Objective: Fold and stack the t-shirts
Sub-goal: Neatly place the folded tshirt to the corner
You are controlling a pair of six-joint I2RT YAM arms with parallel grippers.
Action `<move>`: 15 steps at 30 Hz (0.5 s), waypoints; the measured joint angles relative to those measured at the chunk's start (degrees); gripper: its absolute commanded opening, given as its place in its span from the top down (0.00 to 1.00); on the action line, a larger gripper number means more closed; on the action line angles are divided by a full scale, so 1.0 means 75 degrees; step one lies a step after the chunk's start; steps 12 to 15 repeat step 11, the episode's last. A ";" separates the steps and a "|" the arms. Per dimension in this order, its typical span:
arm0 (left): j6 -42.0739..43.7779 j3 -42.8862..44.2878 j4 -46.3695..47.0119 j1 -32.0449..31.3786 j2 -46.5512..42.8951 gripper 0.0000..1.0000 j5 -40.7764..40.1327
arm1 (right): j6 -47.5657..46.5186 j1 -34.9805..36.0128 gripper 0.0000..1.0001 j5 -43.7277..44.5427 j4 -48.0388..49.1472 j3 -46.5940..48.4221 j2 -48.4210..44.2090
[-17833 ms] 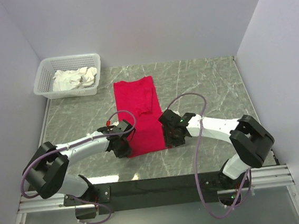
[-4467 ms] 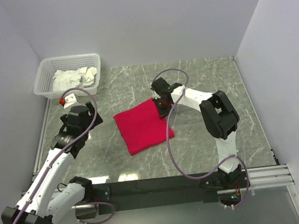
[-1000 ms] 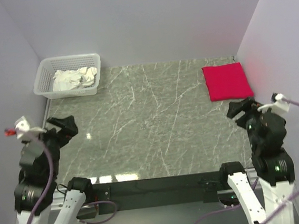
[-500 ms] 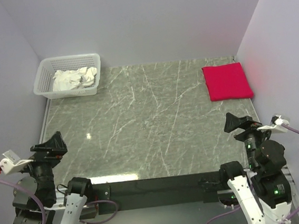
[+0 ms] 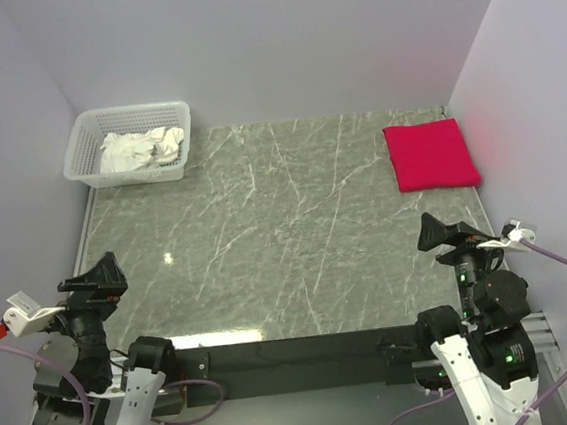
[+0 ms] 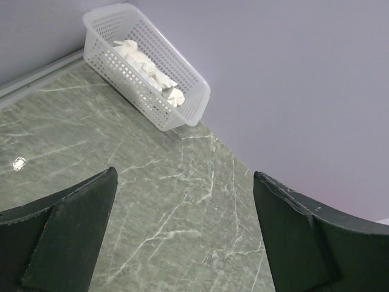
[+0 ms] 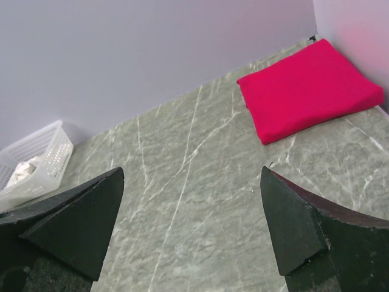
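red t-shirt (image 5: 431,154), white lattice basket (image 5: 90,131), grey-veined table (image 5: 285,232)

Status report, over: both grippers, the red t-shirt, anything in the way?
Left gripper open, empty. Right gripper open, empty. Red t-shirt folded, far right corner. White basket far left, well apart.

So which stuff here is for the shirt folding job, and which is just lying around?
For the job:
red t-shirt, folded flat in the far right corner of the table
left gripper and right gripper, both open, holding nothing

Also for the job, not just lying about:
white basket in the far left corner
crumpled white cloth inside it
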 measured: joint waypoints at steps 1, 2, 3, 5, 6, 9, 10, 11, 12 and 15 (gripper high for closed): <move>-0.0012 -0.0032 0.0020 0.0000 0.0000 0.01 0.0003 | -0.0012 0.0000 0.01 -0.0017 0.0009 -0.0032 0.0000; -0.0012 -0.0055 0.0032 0.0000 0.0000 0.01 0.0003 | -0.0029 0.0000 0.01 -0.0023 0.0012 -0.0041 0.0000; -0.0012 -0.0073 0.0047 0.0000 0.0000 0.00 0.0003 | -0.0038 0.0006 0.01 -0.0017 0.0023 -0.0041 0.0000; -0.0012 -0.0082 0.0085 0.0000 0.0000 0.01 0.0003 | -0.0064 0.0035 0.01 -0.0006 0.0070 -0.0041 -0.0003; -0.0015 -0.0085 0.0119 0.0000 0.0000 0.01 0.0003 | -0.0082 0.0058 0.01 0.0003 0.0079 -0.0041 -0.0003; -0.0012 -0.0108 0.0216 0.0000 0.0003 0.00 0.0006 | -0.0131 0.0105 0.01 0.0032 0.0090 -0.0035 -0.0006; -0.0012 -0.0122 0.0251 0.0000 0.0006 0.01 0.0006 | -0.0152 0.0108 0.01 0.0041 0.0090 -0.0032 -0.0009; -0.0012 -0.0140 0.0289 0.0000 0.0015 0.01 0.0006 | -0.0178 0.0111 0.01 0.0044 0.0090 -0.0032 -0.0012; -0.0012 -0.0140 0.0289 0.0000 0.0015 0.01 0.0006 | -0.0178 0.0111 0.01 0.0044 0.0090 -0.0032 -0.0012; -0.0012 -0.0140 0.0289 0.0000 0.0015 0.01 0.0006 | -0.0178 0.0111 0.01 0.0044 0.0090 -0.0032 -0.0012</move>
